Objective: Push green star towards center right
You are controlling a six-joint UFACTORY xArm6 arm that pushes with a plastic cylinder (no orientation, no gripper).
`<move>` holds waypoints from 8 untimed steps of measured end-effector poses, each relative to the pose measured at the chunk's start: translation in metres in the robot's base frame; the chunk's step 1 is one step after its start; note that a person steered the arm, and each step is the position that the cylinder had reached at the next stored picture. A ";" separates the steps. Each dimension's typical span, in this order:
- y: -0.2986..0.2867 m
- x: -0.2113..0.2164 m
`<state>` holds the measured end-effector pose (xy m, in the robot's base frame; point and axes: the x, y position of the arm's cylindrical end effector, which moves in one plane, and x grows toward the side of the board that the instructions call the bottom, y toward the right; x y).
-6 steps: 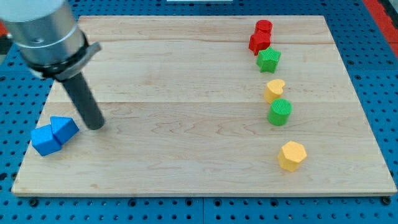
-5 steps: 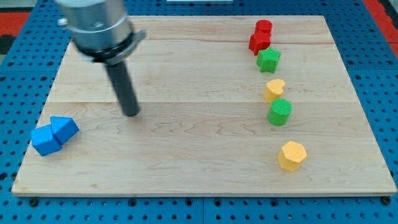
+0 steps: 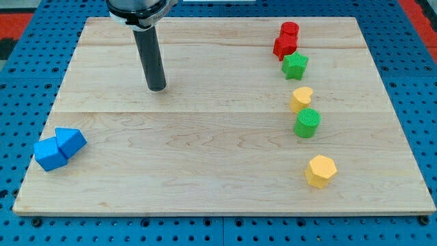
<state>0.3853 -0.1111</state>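
The green star (image 3: 295, 65) sits on the wooden board (image 3: 218, 157) at the view's upper right, just below two red blocks (image 3: 286, 40). My tip (image 3: 157, 87) rests on the board in the upper left-middle, far to the left of the green star, touching no block.
Below the green star stand a yellow heart-like block (image 3: 300, 98), a green cylinder (image 3: 307, 123) and a yellow hexagon (image 3: 320, 171), in a column. Two blue blocks (image 3: 59, 147) lie at the board's left edge. A blue pegboard surrounds the board.
My tip has moved from beside the blue blocks at the left up and to the right. No block has moved.
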 end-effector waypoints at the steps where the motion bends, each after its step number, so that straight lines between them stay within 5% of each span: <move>1: 0.013 0.001; 4: 0.195 0.003; 6: 0.194 -0.054; 8: 0.248 -0.055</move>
<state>0.3299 0.1371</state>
